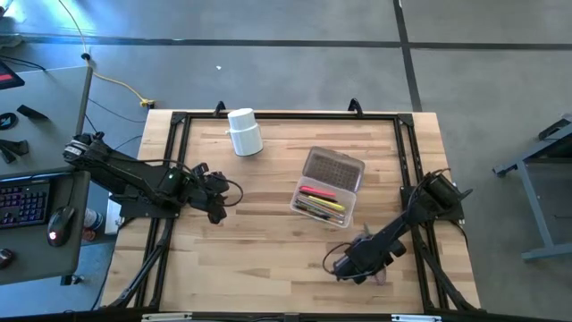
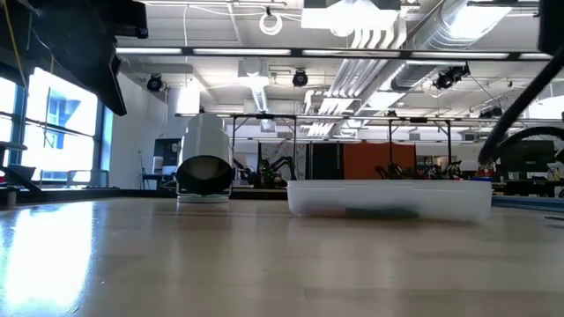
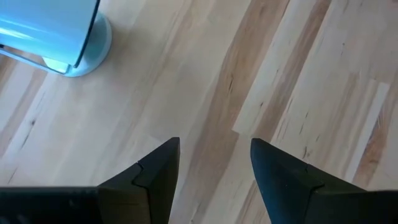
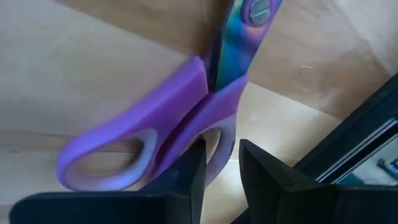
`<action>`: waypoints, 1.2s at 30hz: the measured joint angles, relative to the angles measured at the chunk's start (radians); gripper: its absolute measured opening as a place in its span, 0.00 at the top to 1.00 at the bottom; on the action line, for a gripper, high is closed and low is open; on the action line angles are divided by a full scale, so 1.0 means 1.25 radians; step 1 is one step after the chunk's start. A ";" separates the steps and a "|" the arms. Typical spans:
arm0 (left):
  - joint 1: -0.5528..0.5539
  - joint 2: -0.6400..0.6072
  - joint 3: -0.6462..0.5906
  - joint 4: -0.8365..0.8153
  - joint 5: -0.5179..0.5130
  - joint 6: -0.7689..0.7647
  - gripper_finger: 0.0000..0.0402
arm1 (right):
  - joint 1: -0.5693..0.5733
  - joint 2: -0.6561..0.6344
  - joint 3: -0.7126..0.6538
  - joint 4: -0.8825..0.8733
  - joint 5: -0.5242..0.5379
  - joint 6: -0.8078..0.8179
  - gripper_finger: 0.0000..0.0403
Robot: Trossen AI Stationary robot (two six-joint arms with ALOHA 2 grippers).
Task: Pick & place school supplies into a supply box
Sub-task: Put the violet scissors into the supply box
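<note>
**Q:** What is the right gripper [image 4: 217, 177] doing?

**A:** Low over the table's near right part, its two dark fingers [image 4: 189, 180] close on one purple handle loop of the scissors [image 4: 180, 118], whose iridescent blades run away from the wrist toward a round pivot screw.

**Q:** And the left gripper [image 3: 214, 177]?

**A:** It hangs over bare wood at the table's left side, jaws spread apart, holding nothing. The white cup [image 1: 244, 132] stands upright beyond it, near the far edge.

**Q:** Where are the other supplies?

**A:** In the clear supply box [image 1: 328, 188], mid-table toward the right, well apart from the right gripper. A yellow marker [image 1: 329, 205] and a red pen [image 1: 317, 191] show among thinner pencils; a dark textured panel fills the box's far half.

**Q:** Any writing to read?

**A:** None legible on the scissors, box or cup.

**Q:** What surrounds the scene?

**A:** A black frame [image 1: 179, 121] borders the wooden table [image 1: 268, 259]. A desk with a keyboard [image 1: 22, 201] and mouse [image 1: 59, 224] stands to the left. Nothing lies between scissors and box.
</note>
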 joint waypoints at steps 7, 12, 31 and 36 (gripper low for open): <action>0.000 0.000 0.000 0.000 0.005 0.000 0.42 | -0.022 -0.005 -0.060 0.093 -0.036 -0.001 0.79; 0.000 0.000 0.000 0.000 0.005 0.000 0.42 | -0.035 -0.004 -0.060 0.066 -0.006 0.007 0.83; 0.000 0.000 0.000 0.006 0.004 0.000 0.42 | -0.054 0.006 0.140 -0.268 0.017 -0.077 0.98; 0.000 0.000 0.000 0.006 0.004 0.000 0.42 | -0.073 -0.012 0.258 -0.390 0.098 -0.080 0.99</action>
